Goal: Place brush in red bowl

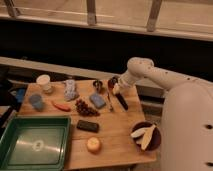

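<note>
- Camera view, arm: the white jointed arm (150,72) reached from the robot's bulky white body (187,125) on the right towards the far right part of the pale wooden bench (112,140), and the pincer (116,89) hung low at the arm's end, just over the bench's back edge.
- Whether the pincer was parted or closed, I cannot tell.
- Camera view, task things: the slim black-handled brush (121,101) lay slanted on the bench just below the pincer, its upper end meeting the pincer, though a grip could not be confirmed.
- The small glossy orange-red bowl (112,81) sat just behind the pincer, partly hidden by it, near the bench's far edge; the brush was clearly not inside it.
- Camera view, other things: a blue sponge-like block (97,100) lay just left of the brush, a flat black rectangular block (87,126) sat nearer the front, and a dark maroon bowl with pale slices (145,136) stood well apart at the right front.
- Step in hand, as a judgement: the pincer at the brush's upper end, before any lift of the brush, with placement not yet done.
- Next move would call for a firm hold on the handle, a lift clear of the bench, a short carry back over the red bowl's rim, and a release inside it.
</note>
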Controlling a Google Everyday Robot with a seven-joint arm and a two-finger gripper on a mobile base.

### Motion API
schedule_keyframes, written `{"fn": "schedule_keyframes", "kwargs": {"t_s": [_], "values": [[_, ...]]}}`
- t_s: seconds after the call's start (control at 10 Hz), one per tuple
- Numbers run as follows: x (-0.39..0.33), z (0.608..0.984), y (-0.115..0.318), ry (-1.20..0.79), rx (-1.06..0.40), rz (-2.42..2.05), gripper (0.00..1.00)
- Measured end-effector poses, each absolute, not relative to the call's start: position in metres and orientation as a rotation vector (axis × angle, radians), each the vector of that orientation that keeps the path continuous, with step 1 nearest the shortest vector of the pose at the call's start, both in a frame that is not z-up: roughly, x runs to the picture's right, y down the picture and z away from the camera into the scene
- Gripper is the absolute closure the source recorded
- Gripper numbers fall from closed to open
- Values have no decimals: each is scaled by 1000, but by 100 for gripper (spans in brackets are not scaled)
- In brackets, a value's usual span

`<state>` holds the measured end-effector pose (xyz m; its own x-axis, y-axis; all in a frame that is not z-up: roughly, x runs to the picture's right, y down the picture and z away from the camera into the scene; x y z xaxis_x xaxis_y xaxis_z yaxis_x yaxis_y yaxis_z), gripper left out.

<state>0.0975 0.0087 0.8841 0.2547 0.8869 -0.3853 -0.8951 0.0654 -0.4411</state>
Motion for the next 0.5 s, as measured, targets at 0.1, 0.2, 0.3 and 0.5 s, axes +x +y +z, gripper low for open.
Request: {"fn": "schedule_keyframes", "kwargs": {"t_s": [0.1, 0.2, 0.3, 0.5], "values": [[95, 879, -1, 2, -665, 1337, 20], [93, 871, -13, -11, -650, 1329, 20], [91, 866, -20, -18, -641, 1323, 20], [84, 863, -27, -30, -633, 1309, 20]]}}
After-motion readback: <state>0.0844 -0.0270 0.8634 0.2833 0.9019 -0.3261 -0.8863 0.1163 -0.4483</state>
